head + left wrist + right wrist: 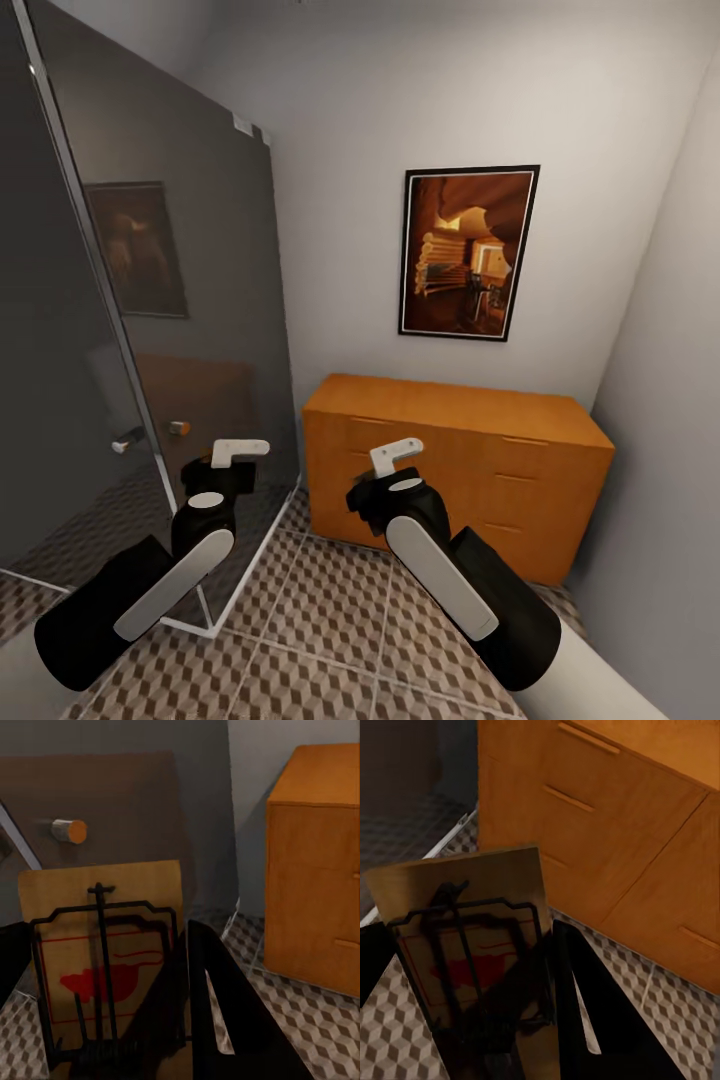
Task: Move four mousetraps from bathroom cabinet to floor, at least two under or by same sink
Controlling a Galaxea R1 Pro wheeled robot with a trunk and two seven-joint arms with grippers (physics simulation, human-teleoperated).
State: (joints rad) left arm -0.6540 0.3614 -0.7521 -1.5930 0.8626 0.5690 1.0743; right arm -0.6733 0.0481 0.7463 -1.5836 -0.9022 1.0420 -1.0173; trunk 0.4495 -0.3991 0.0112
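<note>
- Left gripper [112, 1020]: its black fingers [225, 1012] are closed on a mousetrap [105, 952], a tan board with a black wire frame and red printed mark, held upright above the floor [315, 1027].
- Right gripper [472, 1020]: its jaws likewise clamp a second mousetrap [472, 937], board tilted, wire bar facing the camera.
- Cabinet [470, 440]: orange-brown, flat-topped, with slot-handled drawers, standing against the back wall in the right corner; both arms are raised in front of it, apart from it.
- Floor: tiles with a small cube pattern and pale grout lines, running up to the cabinet's base.
- Glass panel [150, 300]: dark, reflective, at the left, bearing a small orange-tipped knob [69, 831].
- Framed picture [468, 252]: hung on the wall above the cabinet.
</note>
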